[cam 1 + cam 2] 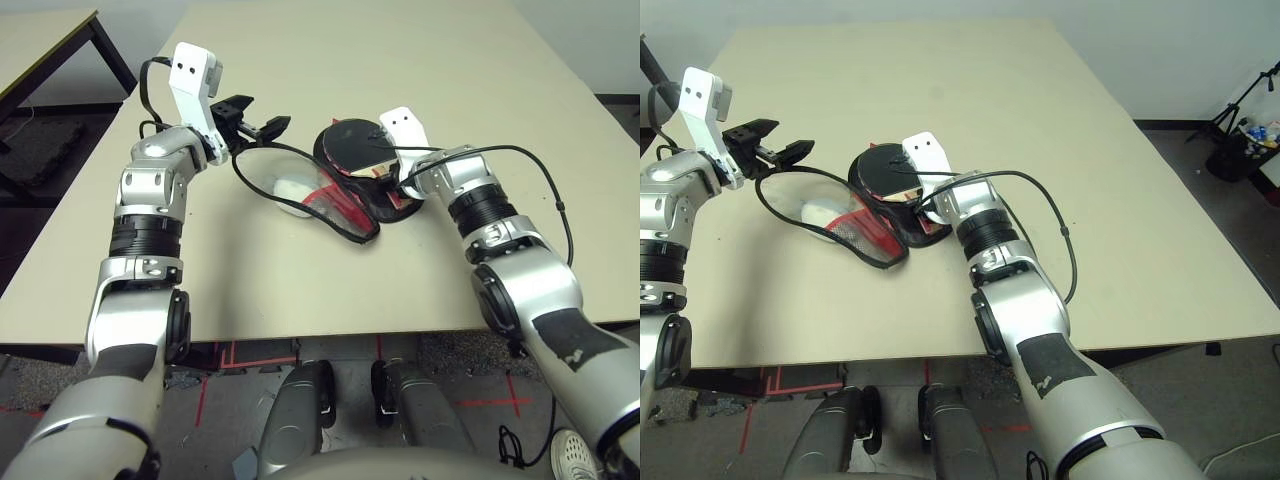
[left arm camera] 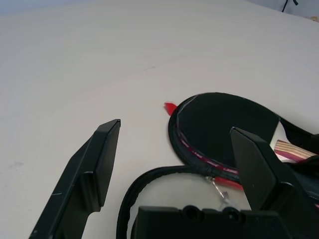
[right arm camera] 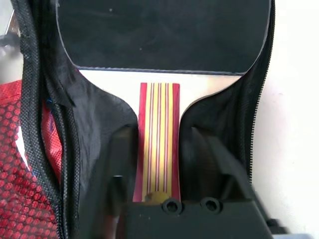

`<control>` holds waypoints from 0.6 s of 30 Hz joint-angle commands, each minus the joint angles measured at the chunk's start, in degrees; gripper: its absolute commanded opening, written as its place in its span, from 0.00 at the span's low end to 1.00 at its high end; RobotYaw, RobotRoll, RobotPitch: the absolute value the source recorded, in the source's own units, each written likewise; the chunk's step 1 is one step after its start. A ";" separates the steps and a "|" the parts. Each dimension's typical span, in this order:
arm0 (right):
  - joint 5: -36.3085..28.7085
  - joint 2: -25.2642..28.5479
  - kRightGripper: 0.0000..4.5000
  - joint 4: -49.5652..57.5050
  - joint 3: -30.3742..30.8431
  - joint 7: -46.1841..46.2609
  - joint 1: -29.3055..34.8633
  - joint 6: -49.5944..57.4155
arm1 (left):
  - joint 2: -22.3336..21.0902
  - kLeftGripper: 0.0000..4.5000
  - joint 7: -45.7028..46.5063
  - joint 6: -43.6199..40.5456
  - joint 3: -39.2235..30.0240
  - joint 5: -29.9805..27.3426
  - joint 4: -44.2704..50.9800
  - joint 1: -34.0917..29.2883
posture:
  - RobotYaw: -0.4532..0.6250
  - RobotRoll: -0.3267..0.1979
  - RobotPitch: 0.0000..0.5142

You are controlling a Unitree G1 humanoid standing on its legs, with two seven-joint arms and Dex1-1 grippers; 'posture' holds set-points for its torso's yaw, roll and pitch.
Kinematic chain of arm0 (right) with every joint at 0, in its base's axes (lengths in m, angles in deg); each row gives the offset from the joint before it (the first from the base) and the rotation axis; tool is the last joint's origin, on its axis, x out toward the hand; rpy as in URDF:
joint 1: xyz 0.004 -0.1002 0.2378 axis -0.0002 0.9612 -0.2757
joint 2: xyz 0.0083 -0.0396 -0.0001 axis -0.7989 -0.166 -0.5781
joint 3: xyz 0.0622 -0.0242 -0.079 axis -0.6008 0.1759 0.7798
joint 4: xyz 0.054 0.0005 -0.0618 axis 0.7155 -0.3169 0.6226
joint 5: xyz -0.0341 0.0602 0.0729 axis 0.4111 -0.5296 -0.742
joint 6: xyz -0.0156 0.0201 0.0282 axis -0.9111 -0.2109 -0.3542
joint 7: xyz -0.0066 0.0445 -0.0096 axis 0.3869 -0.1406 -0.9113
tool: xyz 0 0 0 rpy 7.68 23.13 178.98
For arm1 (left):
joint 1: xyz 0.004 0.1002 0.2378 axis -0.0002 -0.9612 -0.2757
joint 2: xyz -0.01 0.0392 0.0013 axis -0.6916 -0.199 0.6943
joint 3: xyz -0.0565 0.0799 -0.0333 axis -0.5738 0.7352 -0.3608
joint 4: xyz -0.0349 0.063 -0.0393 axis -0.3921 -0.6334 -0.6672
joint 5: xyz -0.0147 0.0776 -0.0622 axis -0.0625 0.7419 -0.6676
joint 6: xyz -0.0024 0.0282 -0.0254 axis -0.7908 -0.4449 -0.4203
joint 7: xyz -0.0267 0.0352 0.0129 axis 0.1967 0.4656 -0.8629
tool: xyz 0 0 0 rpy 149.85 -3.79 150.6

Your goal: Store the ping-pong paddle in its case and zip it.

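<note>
The stowing step looks nearly finished, with the closing to come: the paddle (image 1: pixel 355 145) lies in the back half of the case (image 3: pixel 239 119), on the surface (image 1: pixel 300 290), while the mesh flap (image 1: pixel 345 205) is folded out towards the robot's left. The right gripper (image 3: pixel 160 132) is released, its fingers spread on either side of the striped handle (image 3: pixel 159 134). The left gripper (image 2: pixel 175 126) is also open and empty, near the flap's far rim. The next move probably calls for the right gripper to back off, then for the left to take that rim and swing the flap over the paddle before any zipping; the soft edge could buckle or catch on the handle.

The right wrist view brings out the handle's stripes and the zip teeth (image 3: pixel 256 114), detail that the right arm largely covers in the head views. The right eye view reaches farther right, to a tripod (image 1: pixel 1240 97) beyond the surface
</note>
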 commanded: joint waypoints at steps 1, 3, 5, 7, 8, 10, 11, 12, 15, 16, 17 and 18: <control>-0.80 0.50 0.81 3.13 -1.31 -1.03 0.23 -0.31 | -1.49 1.00 2.66 1.64 -2.43 0.12 -2.79 0.81 | 0.46 0.62 0.27; -0.72 2.62 0.94 6.24 -1.06 -3.26 1.10 -3.40 | -2.88 1.00 4.94 3.44 -3.93 0.61 -5.21 1.19 | 0.45 0.62 0.26; -0.69 4.97 0.99 9.16 -1.22 -4.89 1.96 -5.28 | -4.38 1.00 6.84 5.36 -5.20 0.89 -7.77 1.13 | 0.45 0.62 0.26; -1.07 6.89 0.99 12.05 -1.41 -6.66 3.22 -6.84 | -5.60 1.00 7.94 6.64 -6.04 0.88 -10.01 0.82 | 0.44 0.62 0.26; -1.62 7.96 0.99 14.15 -1.77 -7.88 4.20 -7.94 | -6.35 1.00 8.13 7.40 -6.34 0.99 -11.21 0.30 | 0.44 0.62 0.26; -2.83 9.41 0.99 18.07 -2.56 -10.29 6.15 -10.18 | -7.44 1.00 8.25 8.40 -6.88 1.07 -13.21 -0.79 | 0.43 0.62 0.25; -3.18 10.36 0.99 20.75 -2.50 -11.87 7.56 -11.50 | -7.93 1.00 8.29 9.42 -6.79 1.52 -14.04 -1.96 | 0.43 0.62 0.25; -3.34 11.14 0.99 22.95 -2.38 -12.93 8.77 -12.36 | -8.24 1.00 8.41 10.25 -6.65 1.91 -14.70 -3.02 | 0.43 0.62 0.25; -3.93 12.33 0.99 28.58 -2.69 -13.92 12.16 -13.47 | -7.86 1.00 8.87 11.50 -6.14 2.56 -15.08 -6.87 | 0.42 0.62 0.25; -4.19 12.45 0.99 30.16 -3.18 -13.50 13.21 -13.19 | -6.97 1.00 8.87 10.64 -6.00 2.22 -14.00 -8.67 | 0.41 0.62 0.25; -4.31 12.54 0.99 31.28 -3.53 -13.12 13.95 -12.90 | -6.22 1.00 8.74 9.88 -5.72 1.96 -12.67 -10.08 | 0.41 0.62 0.26; -4.36 12.63 0.99 32.06 -3.97 -12.62 14.50 -12.58 | -5.27 1.00 8.26 8.85 -5.22 1.57 -10.78 -11.37 | 0.41 0.62 0.26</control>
